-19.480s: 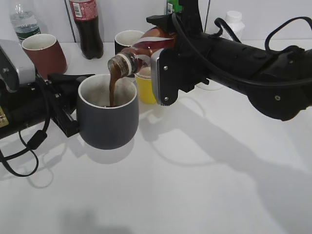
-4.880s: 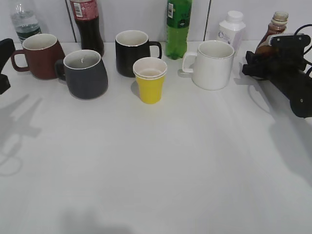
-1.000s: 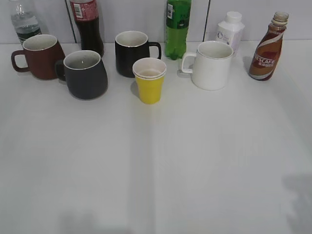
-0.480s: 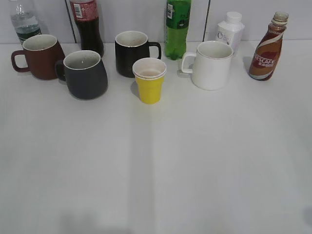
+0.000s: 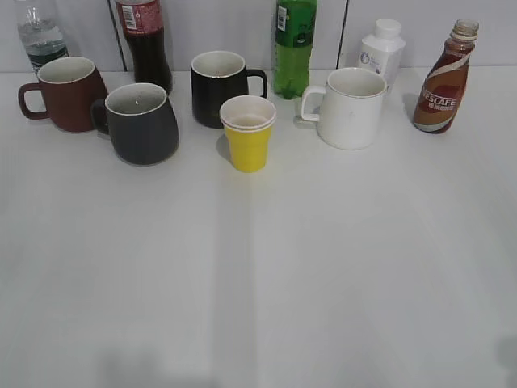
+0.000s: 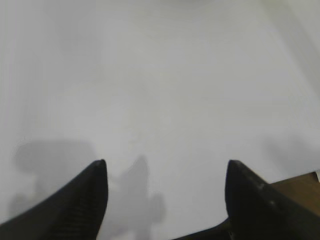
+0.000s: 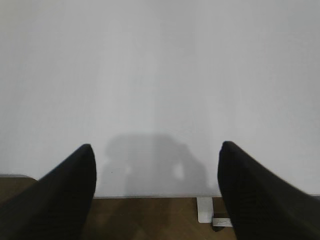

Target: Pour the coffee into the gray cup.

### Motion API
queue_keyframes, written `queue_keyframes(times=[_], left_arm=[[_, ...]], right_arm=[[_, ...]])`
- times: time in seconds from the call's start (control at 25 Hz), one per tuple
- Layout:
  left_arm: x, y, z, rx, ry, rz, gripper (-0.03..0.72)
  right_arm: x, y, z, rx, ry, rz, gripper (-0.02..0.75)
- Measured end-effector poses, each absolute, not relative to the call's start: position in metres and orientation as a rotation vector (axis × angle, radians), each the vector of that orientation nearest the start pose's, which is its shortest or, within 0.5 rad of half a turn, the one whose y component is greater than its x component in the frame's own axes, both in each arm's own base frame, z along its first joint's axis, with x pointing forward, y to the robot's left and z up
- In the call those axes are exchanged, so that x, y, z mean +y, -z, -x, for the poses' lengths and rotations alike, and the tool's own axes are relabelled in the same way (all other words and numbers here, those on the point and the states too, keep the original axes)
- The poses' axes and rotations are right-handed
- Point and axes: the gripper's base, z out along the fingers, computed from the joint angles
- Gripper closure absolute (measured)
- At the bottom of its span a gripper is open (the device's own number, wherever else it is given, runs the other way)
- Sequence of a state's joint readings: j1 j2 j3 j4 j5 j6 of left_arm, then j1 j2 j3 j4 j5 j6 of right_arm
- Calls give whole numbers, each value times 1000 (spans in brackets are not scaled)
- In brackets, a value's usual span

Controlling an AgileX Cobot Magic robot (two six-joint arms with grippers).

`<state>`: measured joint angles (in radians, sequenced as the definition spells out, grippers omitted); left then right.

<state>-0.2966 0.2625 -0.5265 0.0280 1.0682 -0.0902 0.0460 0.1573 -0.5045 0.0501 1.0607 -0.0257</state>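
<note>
The gray cup [image 5: 142, 124] stands upright at the back left of the white table, handle to the left, in the exterior view. The Nescafe coffee bottle [image 5: 443, 79] stands upright and uncapped at the back right. Neither arm shows in the exterior view. My left gripper [image 6: 165, 167] is open and empty over bare white table. My right gripper [image 7: 156, 150] is open and empty above the table's front edge. Neither wrist view shows the cup or the bottle.
Along the back stand a reddish-brown mug [image 5: 65, 93], a cola bottle [image 5: 144, 40], a black mug [image 5: 220, 86], a yellow paper cup [image 5: 248, 132], a green bottle [image 5: 292, 44], a white mug [image 5: 349, 107], a white jar [image 5: 380, 48] and a water bottle [image 5: 38, 34]. Brown floor [image 7: 150, 217] shows past the table edge.
Over the last second nothing on the table has moved. Much earlier the right gripper poured coffee into the gray cup held by the left gripper; both arms have since left the exterior view.
</note>
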Motion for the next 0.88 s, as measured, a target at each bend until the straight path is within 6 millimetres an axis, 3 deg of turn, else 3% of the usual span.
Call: queue_keyframes(times=[0.88], left_arm=[[-9, -281, -32, 2274, 163, -292, 143]], right_arm=[[8, -277, -25, 2220, -73, 163, 146]])
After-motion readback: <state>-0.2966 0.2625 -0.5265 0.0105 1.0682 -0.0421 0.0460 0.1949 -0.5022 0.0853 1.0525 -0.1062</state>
